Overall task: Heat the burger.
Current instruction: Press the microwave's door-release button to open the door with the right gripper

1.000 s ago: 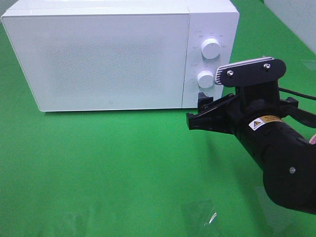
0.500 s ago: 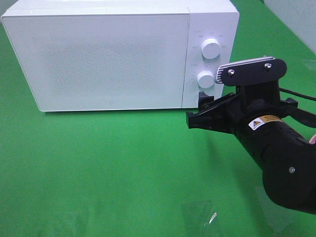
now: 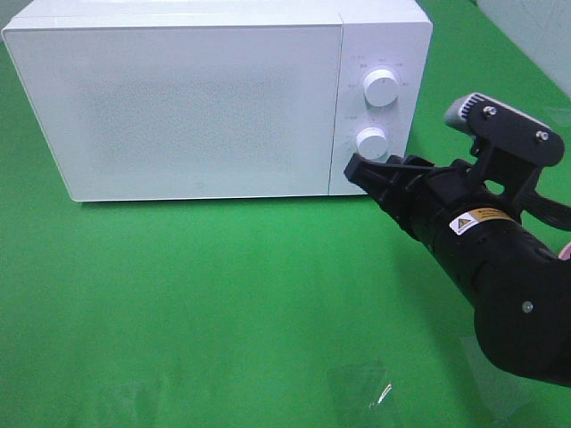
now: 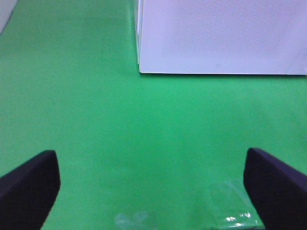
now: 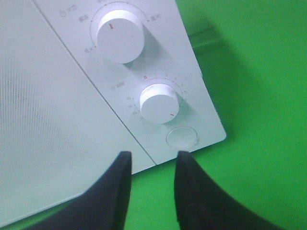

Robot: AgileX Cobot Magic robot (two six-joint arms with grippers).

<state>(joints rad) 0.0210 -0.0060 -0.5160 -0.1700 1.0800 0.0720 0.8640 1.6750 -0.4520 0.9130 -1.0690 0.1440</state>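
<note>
The burger is out of view. The white microwave (image 3: 178, 98) stands at the back with its door closed. My right gripper (image 3: 354, 166) is at the control panel, its tips just below the lower knob (image 3: 371, 142). In the right wrist view its fingers (image 5: 152, 160) stand a narrow gap apart with nothing between them, just short of the panel's bottom edge, beside the round button (image 5: 181, 136) and under the lower knob (image 5: 158, 103). My left gripper (image 4: 153, 187) is wide open over bare green cloth, facing the microwave's (image 4: 216, 33) front.
The upper knob (image 3: 381, 87) sits above the lower one. A small clear plastic piece (image 3: 361, 388) lies on the green cloth near the front, also seen as the clear piece (image 4: 232, 211) in the left wrist view. A pale wall edge (image 3: 535, 27) is at the far right.
My right gripper has rolled its wrist, moved up toward the panel under the lower knob, and its jaws have narrowed. The left gripper has not moved.
</note>
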